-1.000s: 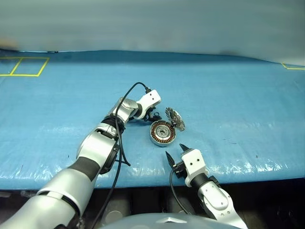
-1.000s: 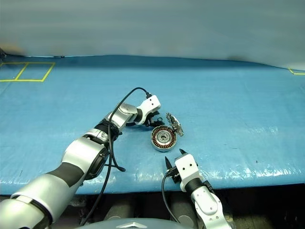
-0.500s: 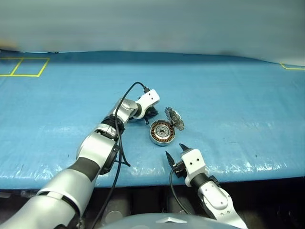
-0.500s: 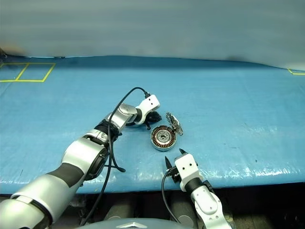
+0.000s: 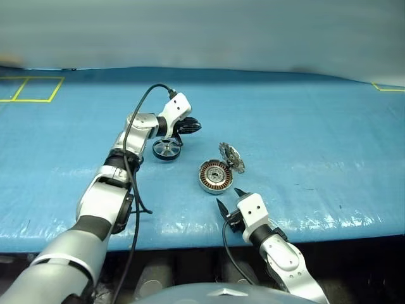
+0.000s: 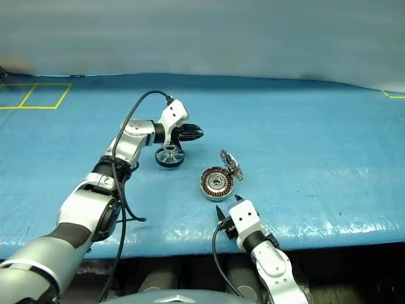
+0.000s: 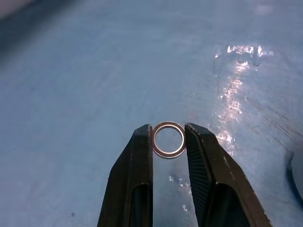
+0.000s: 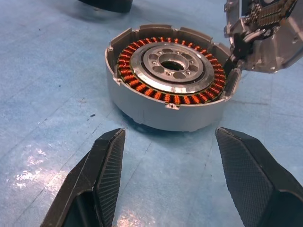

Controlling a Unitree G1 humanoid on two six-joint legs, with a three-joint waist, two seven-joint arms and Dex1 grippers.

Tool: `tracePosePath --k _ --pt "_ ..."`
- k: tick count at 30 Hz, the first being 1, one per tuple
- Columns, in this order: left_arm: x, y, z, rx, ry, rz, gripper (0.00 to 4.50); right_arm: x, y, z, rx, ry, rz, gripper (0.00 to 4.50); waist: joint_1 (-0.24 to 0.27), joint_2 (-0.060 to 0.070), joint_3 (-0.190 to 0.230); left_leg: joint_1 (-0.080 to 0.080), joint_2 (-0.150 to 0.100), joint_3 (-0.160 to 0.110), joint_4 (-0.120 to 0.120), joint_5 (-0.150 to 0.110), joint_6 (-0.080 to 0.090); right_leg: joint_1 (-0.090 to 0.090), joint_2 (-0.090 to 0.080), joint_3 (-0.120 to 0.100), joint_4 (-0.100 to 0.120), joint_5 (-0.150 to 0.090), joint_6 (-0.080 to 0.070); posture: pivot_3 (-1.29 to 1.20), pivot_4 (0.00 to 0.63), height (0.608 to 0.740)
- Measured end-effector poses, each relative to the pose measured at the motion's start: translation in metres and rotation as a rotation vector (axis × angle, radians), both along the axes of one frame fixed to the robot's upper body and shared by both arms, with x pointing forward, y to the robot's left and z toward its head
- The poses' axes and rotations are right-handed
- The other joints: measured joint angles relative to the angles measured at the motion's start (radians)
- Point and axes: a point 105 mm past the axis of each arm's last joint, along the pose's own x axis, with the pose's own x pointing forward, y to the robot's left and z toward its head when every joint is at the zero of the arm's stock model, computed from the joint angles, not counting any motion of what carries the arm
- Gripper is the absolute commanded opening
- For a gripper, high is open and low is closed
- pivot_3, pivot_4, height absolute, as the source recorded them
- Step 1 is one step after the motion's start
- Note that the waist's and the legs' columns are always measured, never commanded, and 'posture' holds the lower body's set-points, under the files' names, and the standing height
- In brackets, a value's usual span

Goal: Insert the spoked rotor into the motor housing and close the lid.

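On blue tarp-covered table (image 5: 304, 120): dark spoked rotor wheel (image 5: 167, 149) left of silver winding-filled motor housing (image 5: 215, 177); hinged silver lid (image 5: 231, 158) apparently tilted open behind-right.

A glossy blue table (image 5: 304, 126) bears yellow tape squares (image 5: 28, 88) before a pale wall (image 5: 202, 31).

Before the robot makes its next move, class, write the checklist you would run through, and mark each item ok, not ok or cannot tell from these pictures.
1. Housing empty, ready for the rotor: ok, windings and hub show bare.
2. Lid swung open, off the housing mouth: ok.
3. Rotor in a claw: not ok, it lies on the blue table beside the left claw.
4. Left claw free to grasp: not ok, it is shut on a small ring.
5. Right claw open and apart from the housing: ok.
6. Ring belongs in this step: cannot tell.
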Motion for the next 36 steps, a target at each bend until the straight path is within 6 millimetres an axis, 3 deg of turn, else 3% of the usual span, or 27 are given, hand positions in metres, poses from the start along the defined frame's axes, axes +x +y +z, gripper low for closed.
tracePosePath --k 7,11,13,17,24,28,36 --pt "-0.055 0.023 -0.017 0.018 -0.001 -0.017 0.64 0.0 0.002 0.01 0.084 -0.059 0.006 3.19 0.008 0.001 0.0 0.001 -0.001 -0.001 0.001 0.0 0.0 0.002 -0.002 0.0 0.0 0.0 0.0 0.0 0.15 0.74" --pt "-0.081 0.01 -0.038 0.003 0.058 -0.032 0.64 -0.009 -0.003 0.008 0.131 -0.072 0.0 3.19 0.017 0.001 -0.001 0.001 -0.002 -0.001 0.001 0.0 0.002 0.003 -0.003 0.0 0.0 0.001 0.002 0.0 0.15 0.74" --pt "-0.088 -0.003 -0.036 -0.029 0.072 -0.062 0.64 -0.012 -0.004 0.005 0.137 -0.066 -0.004 3.19 0.018 0.001 -0.001 0.001 -0.002 0.0 0.001 0.001 0.002 0.003 -0.003 0.001 0.0 0.001 0.002 0.0 0.15 0.74" --pt "-0.094 -0.026 -0.03 -0.049 0.048 -0.12 0.64 -0.014 -0.007 0.004 0.138 -0.071 -0.013 3.19 0.015 0.001 -0.001 0.002 -0.002 0.0 0.001 0.004 0.003 0.004 -0.002 0.002 0.0 0.003 0.001 0.0 0.15 0.74" --pt "-0.097 -0.044 -0.037 -0.004 0.045 -0.187 0.64 -0.014 -0.008 0.001 0.136 -0.067 -0.026 3.19 0.011 0.001 -0.001 0.002 -0.001 0.0 0.001 0.006 0.005 0.003 0.001 0.002 0.0 0.006 -0.001 0.0 0.15 0.74" --pt "-0.097 -0.048 -0.038 0.009 0.039 -0.211 0.64 -0.013 -0.008 0.001 0.135 -0.07 -0.032 3.19 0.01 0.001 -0.001 0.002 -0.002 0.0 0.001 0.006 0.005 0.003 0.001 0.002 0.0 0.006 0.0 0.0 0.15 0.74" --pt "-0.092 -0.05 -0.059 0.086 0.064 -0.213 0.64 -0.01 -0.008 0.002 0.132 -0.081 -0.041 3.19 0.01 0.001 -0.001 0.002 -0.002 0.0 0.001 0.006 0.006 0.003 0.001 0.002 -0.001 0.006 0.0 0.0 0.15 0.74"
